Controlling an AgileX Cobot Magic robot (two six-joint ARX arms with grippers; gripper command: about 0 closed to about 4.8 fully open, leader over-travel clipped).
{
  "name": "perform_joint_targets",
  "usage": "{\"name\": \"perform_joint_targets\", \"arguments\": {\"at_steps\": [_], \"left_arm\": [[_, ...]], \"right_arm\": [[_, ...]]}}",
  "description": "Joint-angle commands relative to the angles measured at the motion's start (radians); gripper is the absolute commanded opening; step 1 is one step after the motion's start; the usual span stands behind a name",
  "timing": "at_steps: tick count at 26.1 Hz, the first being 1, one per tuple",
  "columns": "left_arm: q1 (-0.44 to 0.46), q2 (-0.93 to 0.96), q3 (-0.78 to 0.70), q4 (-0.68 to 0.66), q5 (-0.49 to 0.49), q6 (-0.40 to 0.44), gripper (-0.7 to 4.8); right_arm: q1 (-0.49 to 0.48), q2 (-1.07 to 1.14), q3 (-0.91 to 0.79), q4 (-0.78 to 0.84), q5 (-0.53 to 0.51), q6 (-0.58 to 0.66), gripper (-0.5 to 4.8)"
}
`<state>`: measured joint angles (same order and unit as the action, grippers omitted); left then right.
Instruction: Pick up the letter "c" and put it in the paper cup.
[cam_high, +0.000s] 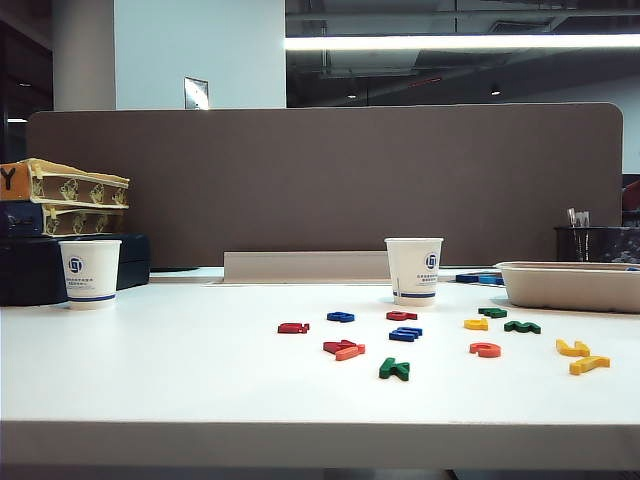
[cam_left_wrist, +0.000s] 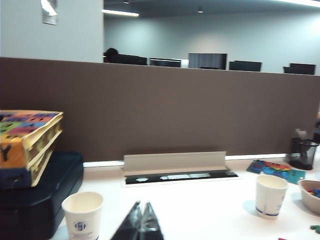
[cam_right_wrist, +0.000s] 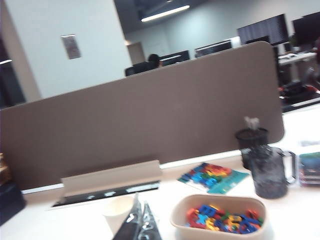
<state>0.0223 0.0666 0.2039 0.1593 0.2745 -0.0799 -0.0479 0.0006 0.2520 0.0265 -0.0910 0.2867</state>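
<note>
Lying flat on the white surface (cam_high: 150, 370), the small orange-red plastic letter "c" (cam_high: 485, 349) ran sideways, opening direction unclear; left fingers (cam_left_wrist: 140, 216) and right fingers (cam_right_wrist: 139, 215) pressed together, empty.

left gripper (cam_left_wrist: 141, 220): cut off by frame edge, only closed tips show | right gripper (cam_right_wrist: 140, 220): same, hides part of cup (cam_right_wrist: 118, 212) | exterior view: neither arm visible | cup print (cam_high: 428, 279): too small to read

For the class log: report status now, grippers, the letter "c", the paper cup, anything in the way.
Left gripper and right gripper shut, empty, short of the letters. Letter "c" flat on table, untouched. Paper cup upright behind it. Yellow letter and green letter close by.
</note>
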Motion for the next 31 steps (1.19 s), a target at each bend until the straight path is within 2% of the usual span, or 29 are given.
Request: {"name": "perform_joint_targets", "arguments": {"at_steps": [1, 4, 9, 10, 12, 18, 26, 28, 31], "left_arm": [[-0.001, 0.056, 0.051, 0.009, 0.033, 0.0, -0.05], [-0.001, 0.134, 0.113, 0.013, 0.109, -0.006, -0.04], [-0.005, 0.217, 0.148, 0.011, 0.202, -0.006, -0.01], [-0.014, 0.229, 0.148, 0.006, 0.203, -0.005, 0.15], [-0.033, 0.248, 0.148, -0.008, 0.227, 0.002, 0.31], [-0.08, 0.306, 0.148, -0.018, 0.227, 0.006, 0.31], [-0.173, 0.426, 0.148, -0.031, 0.227, 0.101, 0.31], [-0.224, 0.496, 0.148, -0.031, 0.227, 0.126, 0.3], [-0.265, 0.546, 0.148, -0.031, 0.226, 0.174, 0.31]], "right_arm": [[0.0, 0.0, 0.037, -0.023, -0.024, -0.003, 0.04], [0.0, 0.011, 0.073, -0.06, -0.07, -0.01, 0.04], [0.0, 0.101, 0.103, -0.09, -0.209, -0.092, 0.14], [0.001, 0.138, 0.108, -0.103, -0.251, -0.116, 0.27], [0.022, 0.163, 0.108, -0.116, -0.259, -0.167, 0.56], [0.044, 0.214, 0.108, -0.135, -0.309, -0.218, 0.64], [0.043, 0.321, 0.115, -0.154, -0.34, -0.217, 0.64], [0.043, 0.388, 0.119, -0.161, -0.379, -0.22, 0.95], [0.055, 0.43, 0.12, -0.16, -0.377, -0.261, 0.97]]}}
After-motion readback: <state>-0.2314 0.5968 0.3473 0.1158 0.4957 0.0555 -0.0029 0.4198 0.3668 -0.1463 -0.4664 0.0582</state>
